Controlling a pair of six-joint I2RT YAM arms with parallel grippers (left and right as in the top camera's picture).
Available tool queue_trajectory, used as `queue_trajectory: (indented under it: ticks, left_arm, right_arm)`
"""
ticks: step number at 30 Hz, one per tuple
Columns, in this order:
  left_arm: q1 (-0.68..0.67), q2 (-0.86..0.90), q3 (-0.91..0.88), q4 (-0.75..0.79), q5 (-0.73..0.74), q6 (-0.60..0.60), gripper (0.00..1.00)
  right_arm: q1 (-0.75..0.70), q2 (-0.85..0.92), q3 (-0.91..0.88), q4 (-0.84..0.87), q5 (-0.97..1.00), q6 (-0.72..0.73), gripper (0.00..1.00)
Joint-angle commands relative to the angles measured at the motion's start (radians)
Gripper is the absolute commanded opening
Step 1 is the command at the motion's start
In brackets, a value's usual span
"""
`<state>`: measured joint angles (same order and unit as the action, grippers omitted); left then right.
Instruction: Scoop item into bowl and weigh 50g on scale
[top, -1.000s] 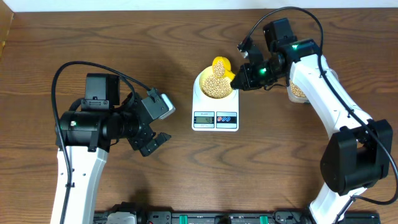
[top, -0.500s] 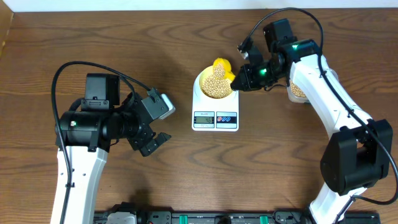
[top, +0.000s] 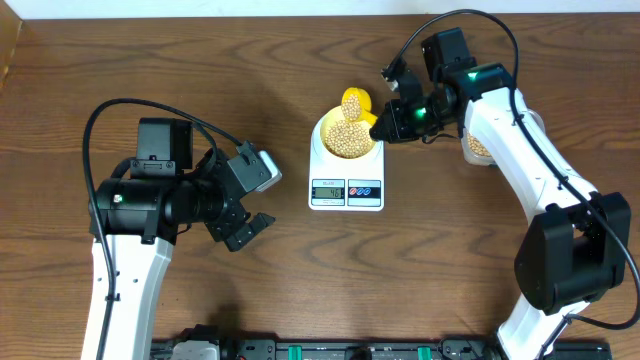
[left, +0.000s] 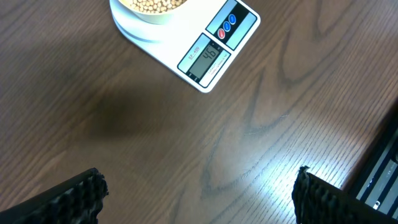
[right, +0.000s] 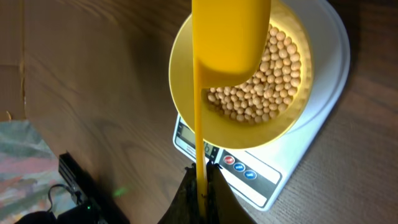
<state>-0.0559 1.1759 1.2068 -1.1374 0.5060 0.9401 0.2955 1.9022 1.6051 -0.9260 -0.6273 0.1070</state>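
The right pincer (top: 381, 122) is squeezed tight on the thin handle of a yellow scoop (top: 354, 101), and in the right wrist view we see its dark fingers (right: 211, 186) pinching that handle near its end. The scoop (right: 230, 31) reaches out in front of this pincer (right: 200, 194), and its round end hangs over the far side of the bowl (top: 325, 127). We can tell that some beans are in the scoop. The little yellow bowl (right: 249, 134) sits just in front of the right pincer and a bit lower. It holds a heap of small tan beans (right: 267, 81), which also show in the view from above (top: 348, 138). The bowl stands on the white scale (top: 346, 205), and the scale (right: 311, 143) is wider than the bowl. Behind the right pincer, partly hidden by the arm, is a clear tub (top: 478, 148) with more beans in it. The left pincer (top: 247, 230) is wide open and holds nothing. It hangs over the brown table (top: 250, 80), well apart from the scale. From the left pincer (left: 199, 199) we see the scale (left: 217, 43) far out in front, with its grey screen (left: 205, 59) and its red and blue buttons (left: 229, 22). The number on the screen looks like 46, but we are not sure.
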Motion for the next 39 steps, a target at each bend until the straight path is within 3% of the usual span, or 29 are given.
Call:
queue_trajectory:
  ticks: [1, 18, 39]
  left_arm:
    - [0.003, -0.007, 0.010, -0.003, -0.002, 0.009, 0.98]
    - [0.003, -0.007, 0.010, -0.003, -0.002, 0.009, 0.98]
    - [0.003, -0.007, 0.010, -0.003, -0.002, 0.009, 0.98]
  right_arm:
    - [0.007, -0.023, 0.011, -0.011, -0.003, 0.007, 0.01]
    - [0.006, -0.023, 0.011, 0.013, -0.141, 0.006, 0.01]
    - [0.005, -0.023, 0.011, -0.100, -0.092, -0.019, 0.01]
